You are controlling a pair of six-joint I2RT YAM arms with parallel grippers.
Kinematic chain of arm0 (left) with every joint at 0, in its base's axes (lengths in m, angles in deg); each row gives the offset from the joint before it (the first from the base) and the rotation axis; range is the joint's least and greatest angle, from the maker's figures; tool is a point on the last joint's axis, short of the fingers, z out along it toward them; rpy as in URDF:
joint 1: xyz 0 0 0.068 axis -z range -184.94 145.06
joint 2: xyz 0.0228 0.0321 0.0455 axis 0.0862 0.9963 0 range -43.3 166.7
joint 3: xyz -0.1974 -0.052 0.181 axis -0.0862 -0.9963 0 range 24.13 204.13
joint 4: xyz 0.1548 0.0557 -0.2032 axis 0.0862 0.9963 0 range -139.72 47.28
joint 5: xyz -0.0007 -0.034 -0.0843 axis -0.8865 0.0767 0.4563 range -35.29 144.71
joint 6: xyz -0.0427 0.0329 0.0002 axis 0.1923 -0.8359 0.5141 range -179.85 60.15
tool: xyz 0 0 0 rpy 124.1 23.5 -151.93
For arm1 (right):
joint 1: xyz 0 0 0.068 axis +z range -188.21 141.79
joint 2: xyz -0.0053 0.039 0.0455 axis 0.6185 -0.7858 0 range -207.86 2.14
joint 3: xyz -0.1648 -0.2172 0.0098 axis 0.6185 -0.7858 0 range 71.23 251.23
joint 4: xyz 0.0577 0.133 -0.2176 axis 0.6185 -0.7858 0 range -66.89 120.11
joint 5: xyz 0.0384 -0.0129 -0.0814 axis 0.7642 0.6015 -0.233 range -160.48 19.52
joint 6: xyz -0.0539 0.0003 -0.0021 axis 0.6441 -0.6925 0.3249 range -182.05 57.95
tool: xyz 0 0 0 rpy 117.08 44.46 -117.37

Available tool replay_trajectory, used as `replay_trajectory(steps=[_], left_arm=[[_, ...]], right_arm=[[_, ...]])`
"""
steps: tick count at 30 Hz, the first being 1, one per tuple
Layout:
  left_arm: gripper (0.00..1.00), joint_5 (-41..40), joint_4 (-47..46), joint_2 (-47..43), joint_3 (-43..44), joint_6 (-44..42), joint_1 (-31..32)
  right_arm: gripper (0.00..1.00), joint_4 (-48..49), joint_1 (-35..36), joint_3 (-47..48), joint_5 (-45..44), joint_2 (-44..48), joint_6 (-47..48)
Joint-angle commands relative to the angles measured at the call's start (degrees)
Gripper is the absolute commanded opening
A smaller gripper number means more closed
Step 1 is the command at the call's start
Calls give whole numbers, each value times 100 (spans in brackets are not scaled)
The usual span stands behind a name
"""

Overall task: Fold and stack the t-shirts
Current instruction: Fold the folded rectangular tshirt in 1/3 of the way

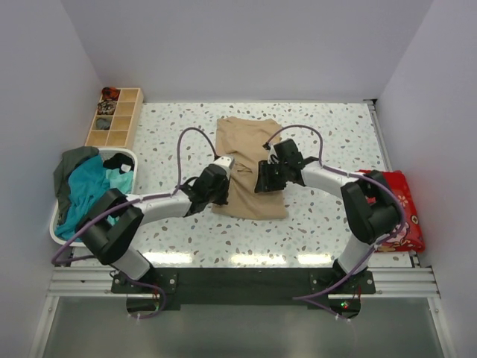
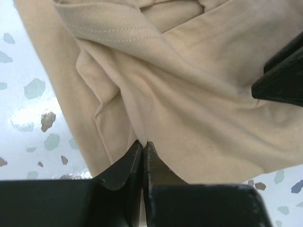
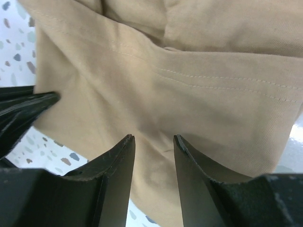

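A sandy-beige t-shirt (image 1: 250, 160) lies partly folded and rumpled in the middle of the table. My left gripper (image 1: 216, 183) is at its left edge. In the left wrist view the gripper (image 2: 143, 143) is shut, pinching a fold of the beige cloth (image 2: 189, 94), with creases running out from the tips. My right gripper (image 1: 267, 177) is over the shirt's right half. In the right wrist view the gripper (image 3: 154, 138) is open, its fingertips pressed down on the beige cloth (image 3: 189, 85). A teal shirt (image 1: 88, 190) and a dark grey-green shirt (image 1: 71, 168) lie in the basket.
A white plastic basket (image 1: 125, 156) stands at the left table edge. A wooden compartment box (image 1: 115, 118) sits at the back left. A red patterned cloth (image 1: 402, 205) lies at the right edge. Speckled tabletop (image 1: 335, 134) surrounds the shirt.
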Motion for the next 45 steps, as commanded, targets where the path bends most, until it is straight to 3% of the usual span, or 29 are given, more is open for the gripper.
replay_trajectory(steps=[1, 9, 18, 20, 21, 24, 30, 34, 40, 45], left_arm=[[3, -144, -59, -616, -224, 171, 16], [0, -223, 302, -1425, -760, 532, 16], [0, 58, 355, -1390, -1287, 1103, 16], [14, 58, 233, -1425, -1489, 1243, 25], [34, -20, 197, -1434, -1507, 1227, 25], [53, -397, 363, -1460, -1289, 1016, 16], [61, -1276, 1040, -1943, -586, 638, 8], [65, -1331, 980, -2225, 2, 235, 8], [66, 11, 165, -1646, 400, -22, 8], [65, 979, -750, -996, 119, 277, 16]], right_arm=[[42, -48, -2, 118, -351, -240, 117], [40, 58, -11, 153, -642, -477, 117], [40, 23, -11, 153, -651, -469, 135], [41, 75, -2, 144, -590, -416, 170], [41, 110, -2, 127, -563, -390, 170], [41, 146, -11, 118, -467, -320, 196], [44, 49, -2, 144, -396, 373, 284], [46, -65, -2, 171, -649, 796, 328], [47, -153, -19, 320, -642, 630, 363], [47, -48, -19, 224, -685, 463, 319]])
